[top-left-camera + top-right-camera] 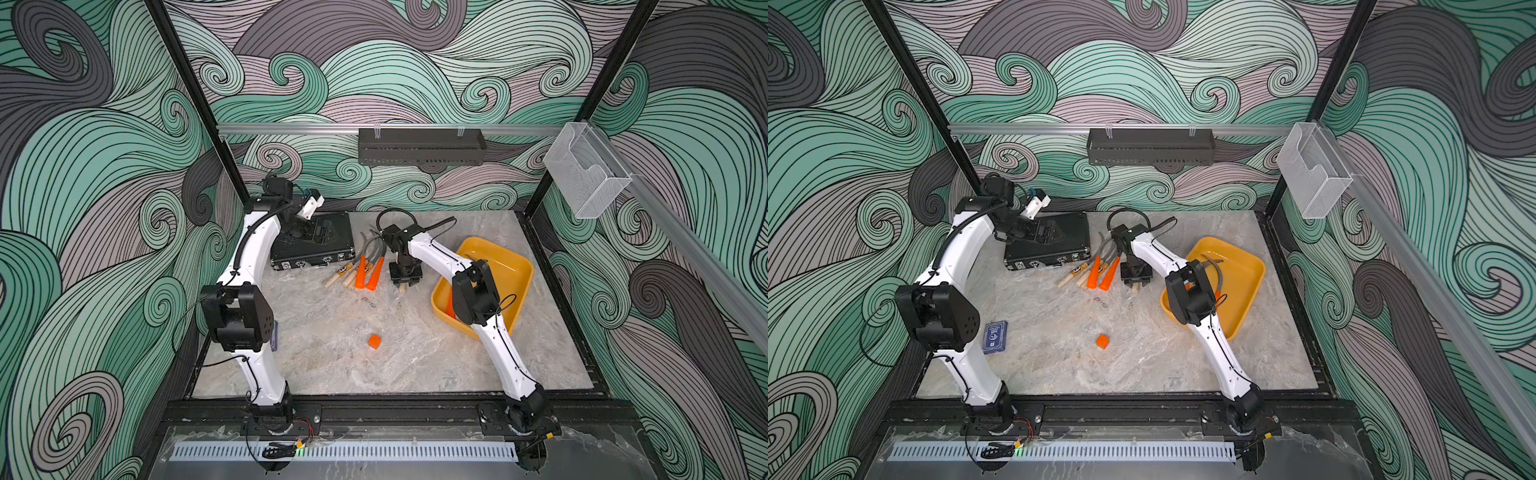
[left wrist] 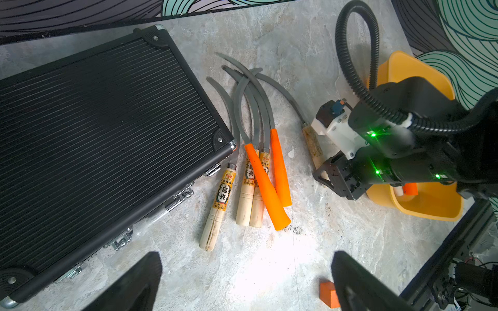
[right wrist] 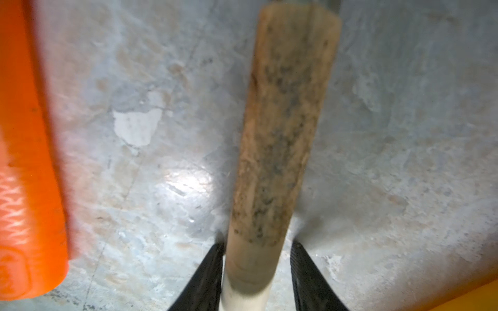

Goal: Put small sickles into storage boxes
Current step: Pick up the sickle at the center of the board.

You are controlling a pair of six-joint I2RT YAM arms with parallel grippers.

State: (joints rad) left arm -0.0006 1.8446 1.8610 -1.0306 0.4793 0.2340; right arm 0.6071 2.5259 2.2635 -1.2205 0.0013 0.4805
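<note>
**Ana:** Five in the heap, is it?

**Arm:** Five small sickles with curved grey blades (image 1: 360, 272) lie mid-frame in both top views, just right of the black ribbed case (image 1: 316, 245). My right gripper (image 1: 405, 283) stands low just right of the heap. The shallow yellow plastic tray (image 1: 515, 270) sits at centre right, with at least two orange-handled sickles (image 1: 450, 310) already in it.

**Ana:** Left wrist view?

**Arm:** My left gripper (image 2: 245, 282) shows along the bottom edge, jaws spread wide, holding nothing. At centre right a lone wooden-handled sickle (image 2: 312, 148) lies on the marble table (image 2: 269, 255), its butt under my right gripper.

**Ana:** Right wrist?

**Arm:** My fingers (image 3: 207, 280) straddle that handle at lower centre, drawn in narrow. One seems to touch it; a sliver of gap shows beside the other. I wouldn't call it gripped.

**Ana:** So which step?

**Arm:** The pick-up, I judge. Next I need a firm pinch, a level lift so the blade clears the heap, then a carry rightward to the tray.
</note>
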